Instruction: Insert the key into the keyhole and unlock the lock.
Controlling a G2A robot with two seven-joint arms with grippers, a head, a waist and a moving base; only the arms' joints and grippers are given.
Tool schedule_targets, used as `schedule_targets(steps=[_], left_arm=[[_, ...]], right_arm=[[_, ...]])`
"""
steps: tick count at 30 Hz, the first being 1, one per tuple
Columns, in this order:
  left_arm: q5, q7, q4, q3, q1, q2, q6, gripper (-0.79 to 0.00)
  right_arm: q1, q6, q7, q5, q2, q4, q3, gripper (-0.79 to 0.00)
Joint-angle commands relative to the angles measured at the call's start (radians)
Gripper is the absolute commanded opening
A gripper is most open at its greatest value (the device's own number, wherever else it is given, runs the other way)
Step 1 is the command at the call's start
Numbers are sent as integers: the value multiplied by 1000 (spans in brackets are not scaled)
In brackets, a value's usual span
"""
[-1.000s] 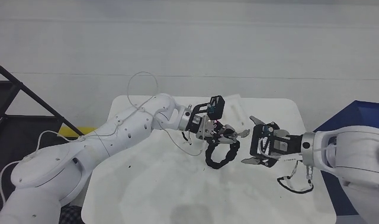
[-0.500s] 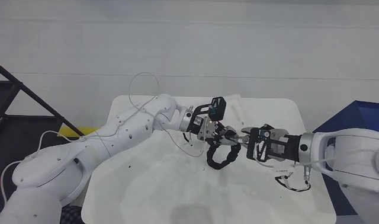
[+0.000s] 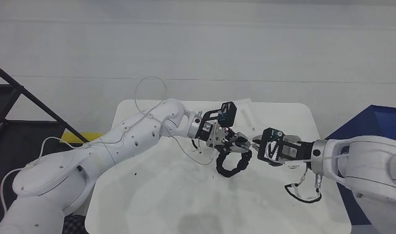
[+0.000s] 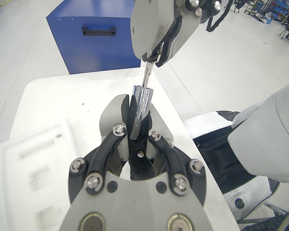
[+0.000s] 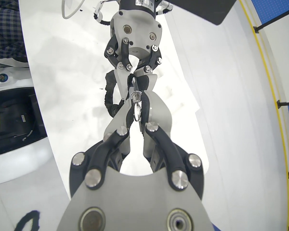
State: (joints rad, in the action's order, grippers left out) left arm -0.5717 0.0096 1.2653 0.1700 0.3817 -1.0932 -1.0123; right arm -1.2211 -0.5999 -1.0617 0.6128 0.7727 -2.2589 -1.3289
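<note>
Lock (image 4: 141,104): chrome cylinder with a black cable loop (image 3: 230,167), held up above the desk (image 3: 161,197); the loop hangs from it.
Left gripper (image 4: 134,111): pressed together on the lower part of the cylinder, with the keyhole end pointing at the other arm.
Key (image 4: 148,73): head pinched, blade in line with the cylinder. The key is already in the keyhole.
Right gripper (image 4: 159,54): clamped on the key head, facing the left gripper tip to tip.
Foam tray (image 4: 21,150): white, lying on the desk beyond the lock.
Change: a second ago the right gripper stood wide open by the lock. It has since closed its fingers on the key, while the left arm has barely shifted.
Meaning: the approach and alignment look finished and turning appears to be just starting.
Next: turn the key.
Risk: a small tilt could jam the blade in the keyhole or twist the cylinder in its grip.
</note>
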Motion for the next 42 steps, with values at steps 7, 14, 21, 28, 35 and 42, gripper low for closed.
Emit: schedule_targets(steps=[7, 14, 21, 28, 35, 42], left_arm=[[-22, 21, 4, 0, -5, -2, 0, -785], [-96, 106, 1, 6, -9, 0, 0, -785], [-166, 163, 3, 19, 3, 0, 0, -785], [-230, 192, 10, 36, 13, -7, 0, -785], [-272, 228, 4, 53, 30, -12, 0, -785], [-253, 268, -23, 75, 53, -11, 0, -785]], right_arm=[[-23, 212, -16, -178, 2, 20, -11, -785], [-62, 365, -9, -231, 1, -12, -51, -785], [-130, 474, 19, -260, 1, -32, -85, -785], [-178, 527, 53, -354, 4, -17, -117, -785], [-190, 504, 83, -342, 4, -30, -145, 0], [-270, 390, 144, -242, -1, -53, -225, 0]])
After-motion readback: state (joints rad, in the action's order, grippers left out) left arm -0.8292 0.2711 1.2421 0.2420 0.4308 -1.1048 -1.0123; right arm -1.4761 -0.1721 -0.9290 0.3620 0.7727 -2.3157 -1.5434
